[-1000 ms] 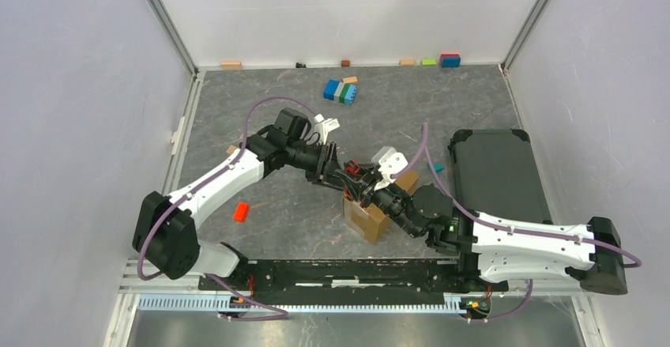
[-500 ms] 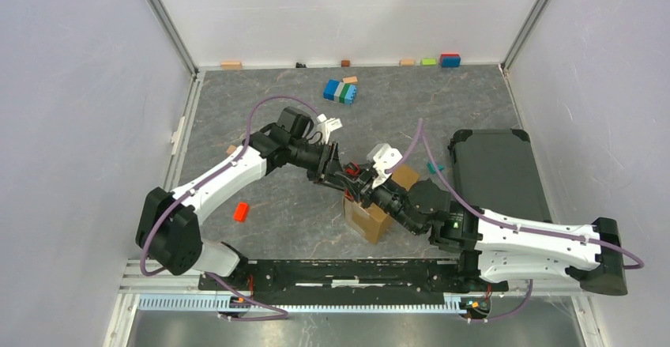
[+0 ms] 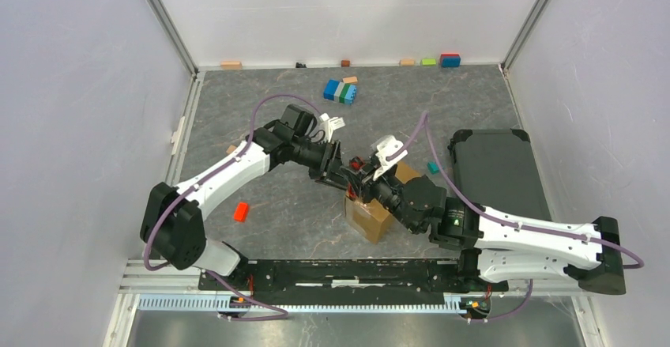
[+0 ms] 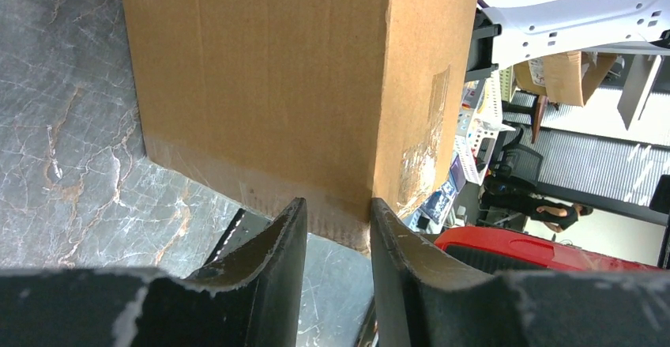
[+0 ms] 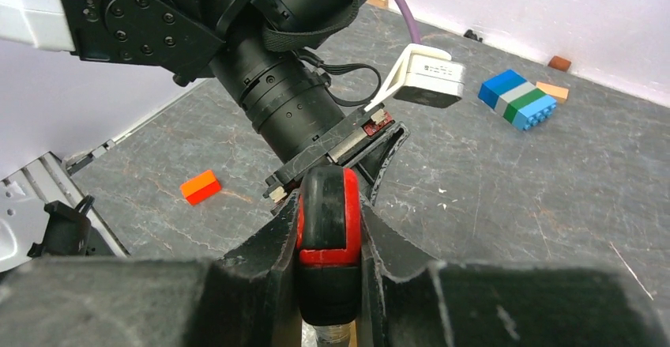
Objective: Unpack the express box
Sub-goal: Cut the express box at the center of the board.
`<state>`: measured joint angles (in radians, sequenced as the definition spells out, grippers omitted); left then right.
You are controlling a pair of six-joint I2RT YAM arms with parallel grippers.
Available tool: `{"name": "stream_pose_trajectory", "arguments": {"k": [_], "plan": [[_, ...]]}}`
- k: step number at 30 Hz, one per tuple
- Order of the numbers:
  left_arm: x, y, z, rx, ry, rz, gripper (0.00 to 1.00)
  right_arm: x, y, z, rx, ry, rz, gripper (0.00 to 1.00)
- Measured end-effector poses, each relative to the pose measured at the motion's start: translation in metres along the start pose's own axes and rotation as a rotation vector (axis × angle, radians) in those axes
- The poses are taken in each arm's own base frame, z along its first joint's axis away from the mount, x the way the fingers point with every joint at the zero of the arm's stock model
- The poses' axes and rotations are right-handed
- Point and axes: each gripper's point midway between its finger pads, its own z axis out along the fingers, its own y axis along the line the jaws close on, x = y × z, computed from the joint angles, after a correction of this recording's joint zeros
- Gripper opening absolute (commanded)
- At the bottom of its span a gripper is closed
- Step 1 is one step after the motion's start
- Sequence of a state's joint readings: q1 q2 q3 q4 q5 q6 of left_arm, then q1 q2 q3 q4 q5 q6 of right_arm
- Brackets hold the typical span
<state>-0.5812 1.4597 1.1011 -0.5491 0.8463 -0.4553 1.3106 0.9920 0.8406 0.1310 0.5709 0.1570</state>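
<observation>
The express box [image 3: 370,220], a plain brown cardboard carton, stands on the grey floor between the two arms. In the left wrist view two faces of the express box [image 4: 261,70] and the edge between them take up the upper middle of the frame. My left gripper [image 4: 336,205] is open, its two fingertips just in front of the box's lower corner with a gap between them. From above, the left gripper [image 3: 346,178] sits at the box's far-left top. My right gripper [image 5: 329,205] is shut on a red-and-black tool [image 5: 328,240] and points at the left wrist; seen from above, the right gripper [image 3: 366,183] hovers over the box.
A flat black tray [image 3: 494,173] lies to the right. A red block [image 3: 241,211] sits at the left, a blue-green block cluster [image 3: 340,91] at the back, a teal block [image 3: 433,167] beside the tray, and small blocks [image 3: 450,60] along the back wall.
The left gripper has edged right toward the box and its jaws have narrowed slightly. The right wrist has shifted a little up and left over the box, still holding the tool.
</observation>
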Motion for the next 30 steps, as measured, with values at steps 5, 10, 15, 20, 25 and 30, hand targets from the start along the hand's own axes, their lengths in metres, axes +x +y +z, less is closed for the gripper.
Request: {"name": "stream_pose_trajectory", "arguments": {"k": [5,10,15,20,25,30], "plan": [[-0.002,-0.001,0.002,0.000,0.005,0.000,0.40,-0.001,-0.005,-0.001,0.037,0.033,0.010,0.00],[-0.006,-0.002,0.003,-0.007,0.014,-0.003,0.41,-0.001,-0.013,-0.003,0.080,0.041,0.013,0.00],[-0.024,0.002,0.002,-0.063,-0.019,0.033,0.56,-0.002,-0.026,0.004,0.155,0.042,0.014,0.00],[-0.046,0.009,-0.005,-0.114,-0.081,0.058,0.64,-0.004,-0.043,0.011,0.182,0.013,0.065,0.00],[-0.046,0.004,-0.002,-0.115,-0.077,0.071,0.62,-0.005,-0.048,0.003,0.171,-0.043,0.111,0.00],[-0.031,0.006,0.009,-0.101,-0.053,0.069,0.58,-0.005,-0.055,-0.004,0.188,-0.092,0.160,0.00]]}}
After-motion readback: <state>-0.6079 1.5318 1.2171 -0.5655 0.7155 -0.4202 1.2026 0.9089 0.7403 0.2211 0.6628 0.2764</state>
